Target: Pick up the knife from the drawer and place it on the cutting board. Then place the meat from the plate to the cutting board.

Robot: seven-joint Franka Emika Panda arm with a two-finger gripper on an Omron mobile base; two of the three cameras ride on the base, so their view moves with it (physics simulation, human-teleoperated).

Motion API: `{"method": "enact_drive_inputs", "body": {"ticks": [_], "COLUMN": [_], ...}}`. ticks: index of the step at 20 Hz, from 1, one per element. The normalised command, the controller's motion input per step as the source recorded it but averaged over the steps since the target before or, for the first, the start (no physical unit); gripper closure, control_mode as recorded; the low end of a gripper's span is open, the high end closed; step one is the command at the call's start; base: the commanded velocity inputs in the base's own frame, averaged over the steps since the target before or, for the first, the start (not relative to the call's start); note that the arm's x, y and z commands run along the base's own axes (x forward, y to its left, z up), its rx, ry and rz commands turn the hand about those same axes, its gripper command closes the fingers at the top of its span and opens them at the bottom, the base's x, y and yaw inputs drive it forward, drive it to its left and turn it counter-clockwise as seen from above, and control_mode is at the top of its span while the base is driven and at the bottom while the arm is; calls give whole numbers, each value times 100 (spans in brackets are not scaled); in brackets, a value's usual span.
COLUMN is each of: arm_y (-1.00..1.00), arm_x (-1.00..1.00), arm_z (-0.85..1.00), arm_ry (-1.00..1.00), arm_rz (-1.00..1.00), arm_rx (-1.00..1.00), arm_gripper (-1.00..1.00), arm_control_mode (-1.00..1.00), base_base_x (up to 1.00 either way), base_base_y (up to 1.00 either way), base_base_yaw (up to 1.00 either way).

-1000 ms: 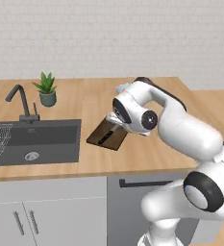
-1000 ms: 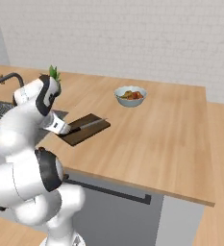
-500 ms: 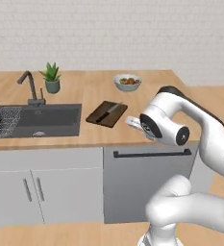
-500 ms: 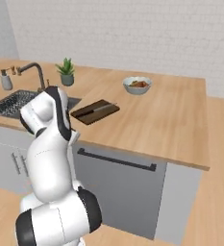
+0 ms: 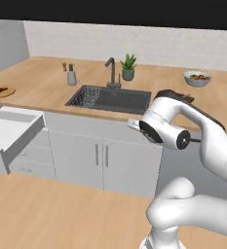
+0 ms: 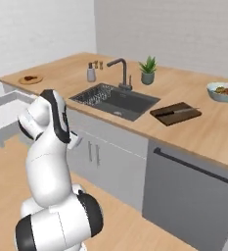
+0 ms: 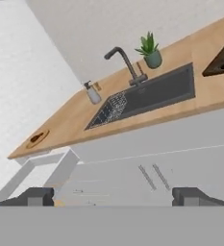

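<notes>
Along a long wooden counter [image 6: 193, 132] under white walls: sink [image 6: 116, 100], plant [image 6: 148, 71], grey bowl [image 6: 221, 91]. Knife [image 6: 178, 111] on cutting board [image 6: 175, 113]; meat [image 6: 30, 78] on plate [image 6: 30, 79], above open drawer [image 6: 7, 113]. Gripper [image 7: 112, 196] spread wide, empty.

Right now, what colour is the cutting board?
Dark brown; the cutting board shows best in the right base view.

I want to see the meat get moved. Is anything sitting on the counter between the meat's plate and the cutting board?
Yes. The meat lies on the plate at the counter's far left end, and the cutting board is past the sink. Between them are the soap bottle, the sink with its faucet and the potted plant.
</notes>
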Motion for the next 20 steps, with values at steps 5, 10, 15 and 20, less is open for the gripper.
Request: {"method": "enact_drive_inputs", "body": {"ticks": [5,10,15,20], "arm_y": [0,0,0,0], "arm_x": [0,0,0,0], "arm_z": [0,0,0,0], "arm_ry": [0,0,0,0], "arm_rz": [0,0,0,0], "arm_rx": [0,0,0,0], "arm_gripper": [-100,-100,-100,-100], "arm_control_mode": [100,100,100,100], "base_base_x": [-54,-57,-55,13], "base_base_y": [100,100,100,91], "base_base_yaw": [60,67,65,48]}}
